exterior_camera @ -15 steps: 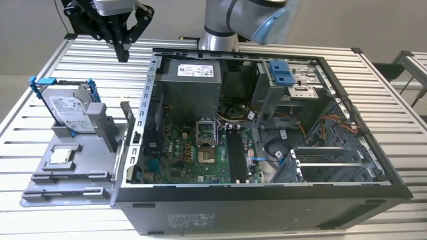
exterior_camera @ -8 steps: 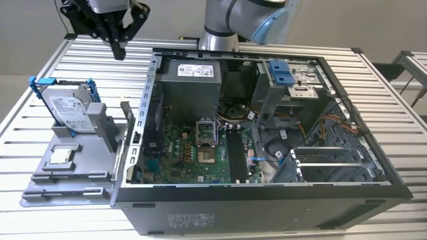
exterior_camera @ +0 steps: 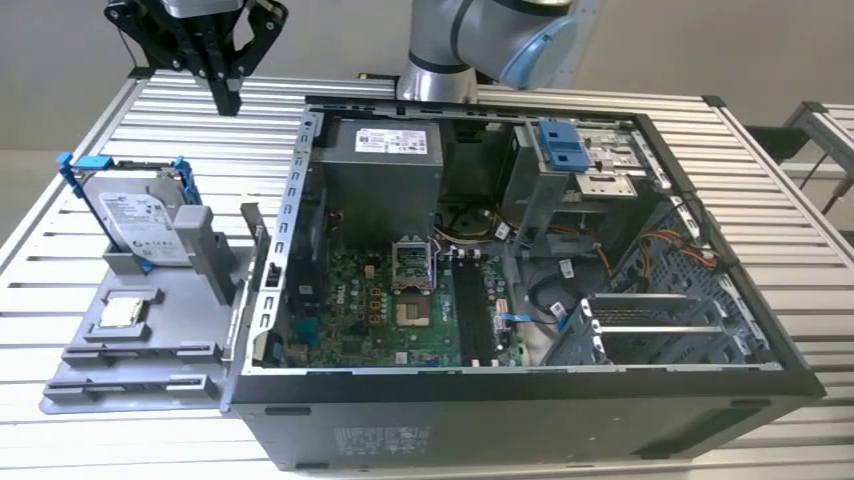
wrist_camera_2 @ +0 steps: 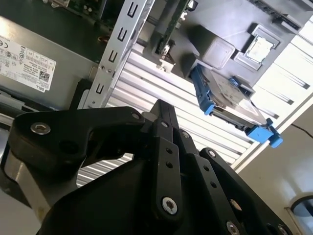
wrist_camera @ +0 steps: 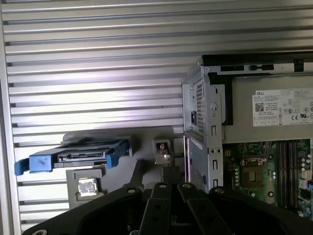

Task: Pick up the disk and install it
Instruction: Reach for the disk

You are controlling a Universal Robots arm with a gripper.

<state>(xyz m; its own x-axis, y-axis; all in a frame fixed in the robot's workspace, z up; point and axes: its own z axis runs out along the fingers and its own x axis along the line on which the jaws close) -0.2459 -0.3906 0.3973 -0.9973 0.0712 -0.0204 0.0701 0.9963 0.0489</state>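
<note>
Slatted metal tabletop [exterior_camera: 167, 120], open computer case [exterior_camera: 534, 420] laid on it. The disk [exterior_camera: 134, 225] is stood on edge in a grey holder [exterior_camera: 180, 320] at the exterior view's left. Jaws are pressed together, empty, held above the tabletop, well apart from the disk.

A counter [exterior_camera: 747, 140] of ribbed aluminium slats stands before a plain, pale grey wall [exterior_camera: 54, 40]. Light gleams white off the slats along the exterior view's left edge. A second slatted metal frame [exterior_camera: 827, 130] stands apart at the exterior view's right.
</note>
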